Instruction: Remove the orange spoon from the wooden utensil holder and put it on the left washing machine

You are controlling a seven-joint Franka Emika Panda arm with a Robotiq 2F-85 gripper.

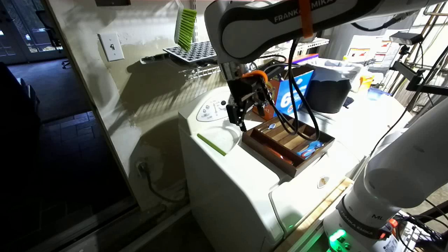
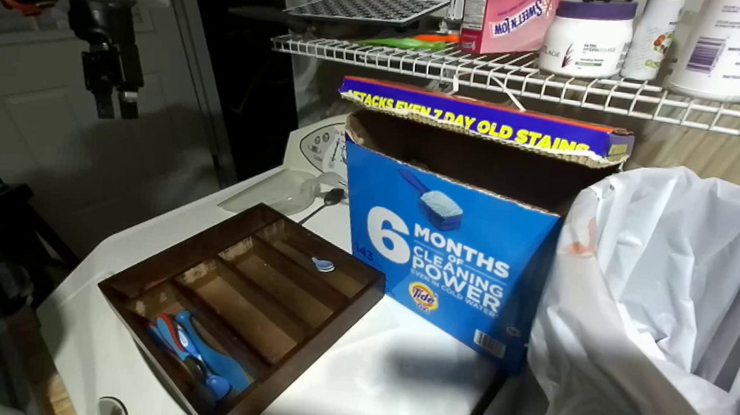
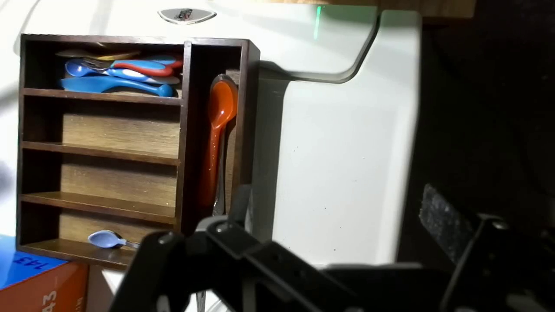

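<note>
The orange spoon lies in the long side compartment of the wooden utensil holder, on top of a metal utensil. It also shows in an exterior view; the holder's wall hides it in an exterior view. The holder rests on the white washing machine. My gripper is open and empty. It hangs above the machine, beside the holder's long compartment. In the wrist view its fingers are wide apart, one over the holder's edge.
A blue detergent box and a white-lined bin stand beside the holder. A wire shelf runs above. A green strip lies on the machine. Blue utensils and a pale blue spoon fill other compartments.
</note>
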